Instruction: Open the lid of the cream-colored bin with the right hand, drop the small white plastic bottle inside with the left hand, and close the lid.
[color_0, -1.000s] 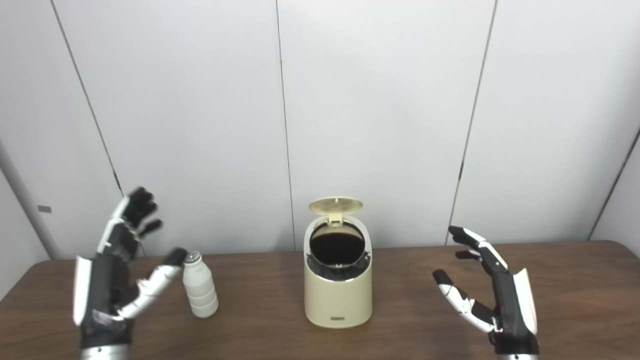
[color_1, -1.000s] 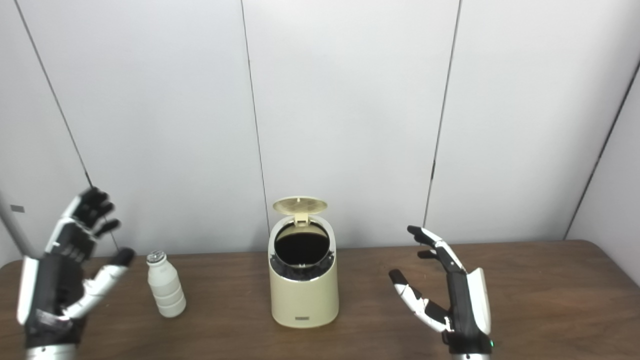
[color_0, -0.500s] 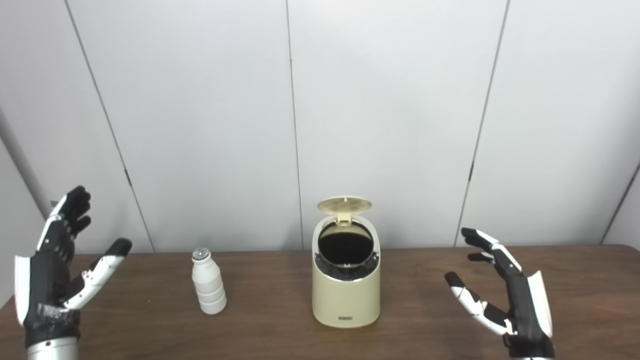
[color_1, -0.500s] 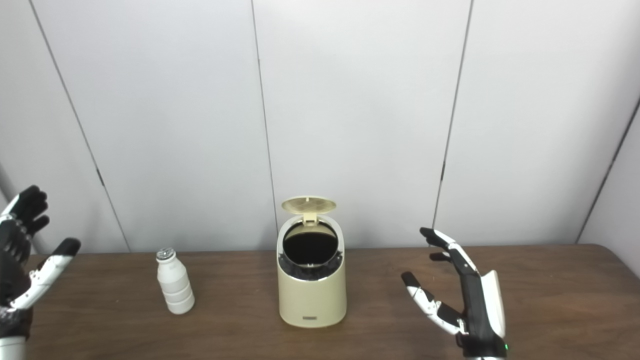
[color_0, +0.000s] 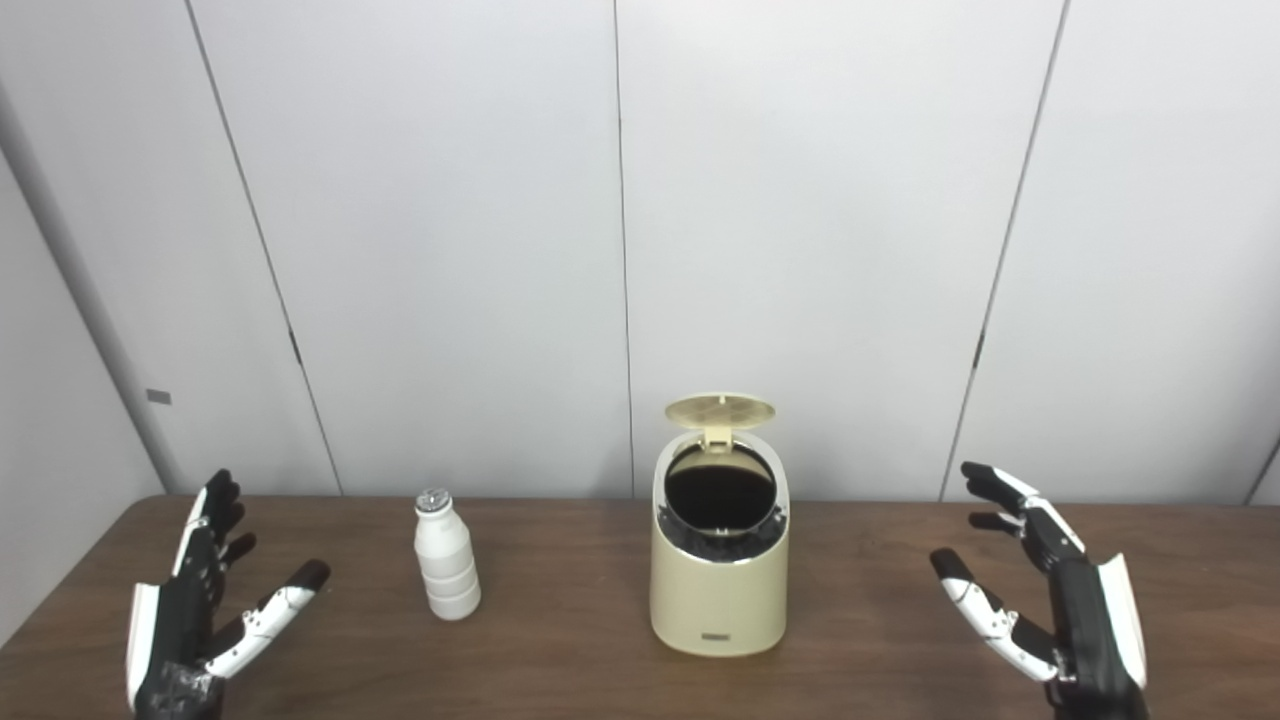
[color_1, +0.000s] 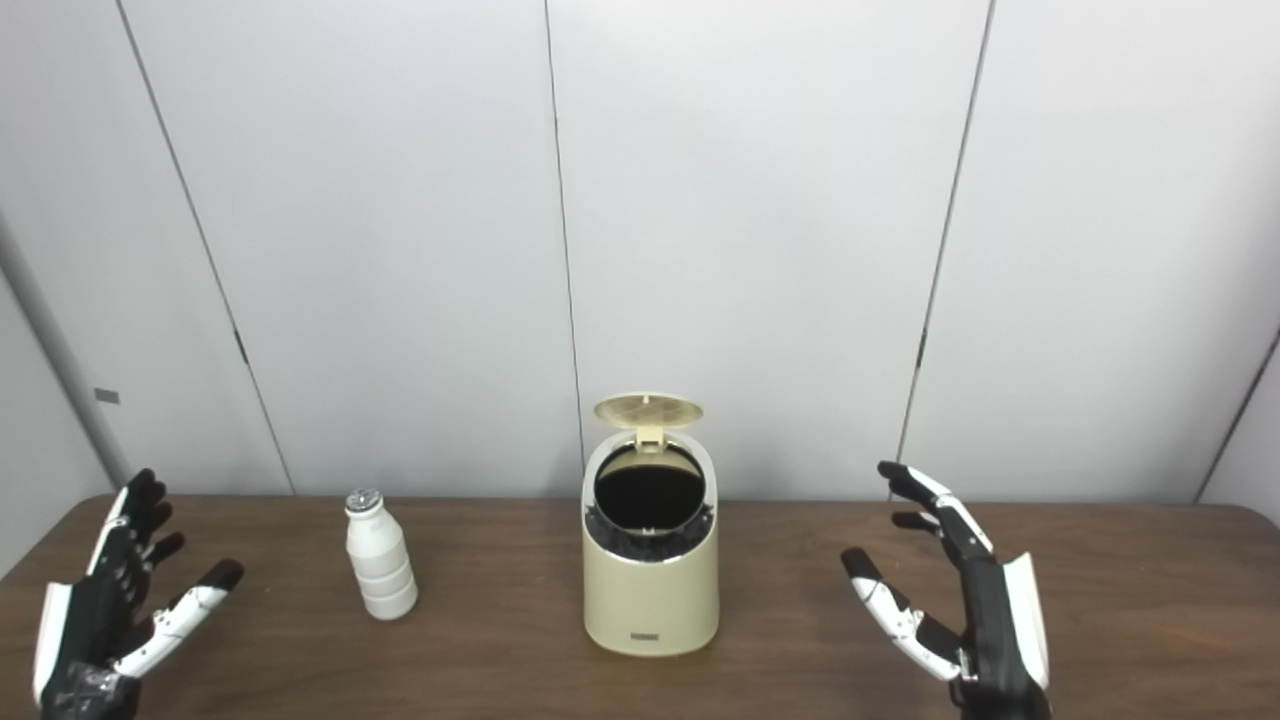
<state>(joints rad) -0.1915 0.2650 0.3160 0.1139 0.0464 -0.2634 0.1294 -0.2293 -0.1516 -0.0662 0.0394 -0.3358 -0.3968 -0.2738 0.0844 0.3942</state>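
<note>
One step out of three looks done so far: the round lid (color_0: 720, 410) of the cream-colored plastic bin (color_0: 718, 590) stands flipped up, dark opening showing. The small white ribbed plastic bottle (color_0: 447, 570) isn't in yet, it's upright on the brown wooden table (color_0: 560, 660), well left of the bin. Left hand (color_0: 195, 620) sits low near the table edge, fingers spread, holding nothing, apart from the bottle. Right hand (color_0: 1050, 610) is splayed and empty too, off to the bin's right. So grab, drop and closing the lid are left.
</note>
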